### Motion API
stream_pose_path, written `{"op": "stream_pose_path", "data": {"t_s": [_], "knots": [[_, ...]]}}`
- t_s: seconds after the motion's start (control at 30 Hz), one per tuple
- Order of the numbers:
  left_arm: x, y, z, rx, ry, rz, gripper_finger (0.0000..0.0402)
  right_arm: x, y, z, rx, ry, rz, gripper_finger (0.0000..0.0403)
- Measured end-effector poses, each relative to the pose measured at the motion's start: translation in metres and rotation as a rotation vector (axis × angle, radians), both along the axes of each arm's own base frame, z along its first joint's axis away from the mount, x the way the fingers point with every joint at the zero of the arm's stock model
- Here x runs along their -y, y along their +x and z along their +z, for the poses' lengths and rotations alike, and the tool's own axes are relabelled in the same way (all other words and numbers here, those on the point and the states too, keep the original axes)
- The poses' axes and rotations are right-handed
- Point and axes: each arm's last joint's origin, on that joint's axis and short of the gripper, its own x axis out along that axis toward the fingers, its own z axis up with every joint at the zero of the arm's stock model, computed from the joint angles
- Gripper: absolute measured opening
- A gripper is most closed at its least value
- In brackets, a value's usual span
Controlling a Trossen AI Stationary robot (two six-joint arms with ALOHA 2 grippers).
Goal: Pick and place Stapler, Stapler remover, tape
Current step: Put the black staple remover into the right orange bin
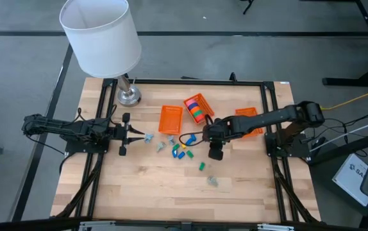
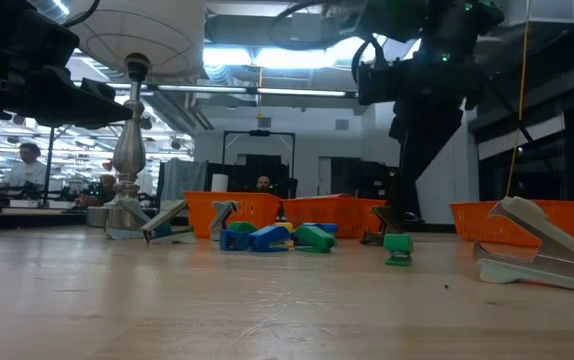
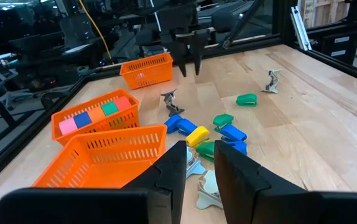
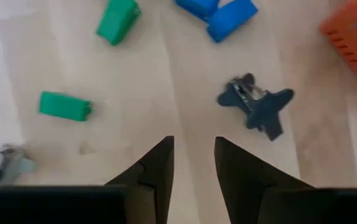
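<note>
**Both grippers over the clutter, nothing held**

High view: the left gripper (image 1: pixel 139 136) reaches in level from the left, its tips at a pale remover (image 1: pixel 149 137). The right arm comes in from the right and ends near table centre. Three orange baskets sit at the back. The middle basket (image 1: pixel 188 101) holds the tape (image 1: pixel 196 108), and the left basket (image 1: pixel 170 119) looks empty. The right basket (image 1: pixel 249 115) is partly under the arm. Staplers (image 1: pixel 181 151) in blue, yellow and green cluster mid-table, with one green stapler (image 1: pixel 202 166) apart. A grey remover (image 1: pixel 213 181) lies nearest the front. A lamp (image 1: pixel 100 32) stands at the back left.

Left wrist view only: the left fingers stand a little apart. The pale remover lies on the table just below the gap, and I cannot tell if they touch it. This view also shows the right gripper (image 3: pixel 190 62) pointing down above the table, near a dark remover (image 3: pixel 169 98).

Right wrist view only: the right fingers are apart, with bare wood between them and nothing gripped. The dark remover lies just beyond the tips, to one side.

Low view only: the grey remover looms large at the front right. People (image 2: pixel 27 165) show in the room behind.
</note>
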Motion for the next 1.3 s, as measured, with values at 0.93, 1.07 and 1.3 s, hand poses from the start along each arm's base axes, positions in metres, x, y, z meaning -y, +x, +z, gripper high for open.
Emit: {"op": "stream_pose_path", "data": {"t_s": [0.93, 1.07, 1.3], "knots": [[0.000, 0.000, 0.000, 0.000, 0.000, 0.000, 0.0079, -0.001, 0.005, -0.013, -0.046, -0.063, 0.218, 0.0120], [0.000, 0.000, 0.000, 0.000, 0.000, 0.000, 0.0079, 0.000, 0.007, -0.019, -0.061, -0.113, 0.175, 0.0120], [0.000, 0.000, 0.000, 0.000, 0.000, 0.000, 0.0079, -0.001, 0.006, -0.021, -0.073, -0.213, 0.087, 0.0120]]}}
